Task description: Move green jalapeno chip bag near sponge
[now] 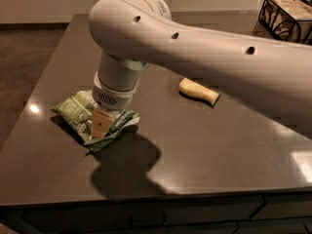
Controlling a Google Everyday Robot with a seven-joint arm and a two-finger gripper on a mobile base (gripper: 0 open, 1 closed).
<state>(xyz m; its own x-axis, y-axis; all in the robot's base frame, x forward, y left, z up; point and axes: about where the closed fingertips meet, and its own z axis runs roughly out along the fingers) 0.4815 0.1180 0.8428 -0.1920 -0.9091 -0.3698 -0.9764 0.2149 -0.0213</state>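
The green jalapeno chip bag (73, 110), crinkled light green with a white panel, is at the table's front left. My gripper (101, 126) comes straight down onto the bag's right half and is closing on it, one tan finger showing against the bag. The bag casts a dark shadow beneath it and looks slightly raised off the tabletop. The pale yellow sponge (199, 92) lies on the table to the right of the bag, well apart from it. My arm's thick white body crosses above the sponge and hides its far edge.
The dark grey table (204, 150) has its front edge close below the bag and its left edge just beyond it. A black wire basket (287, 11) stands at the back right corner. Brown floor lies to the left.
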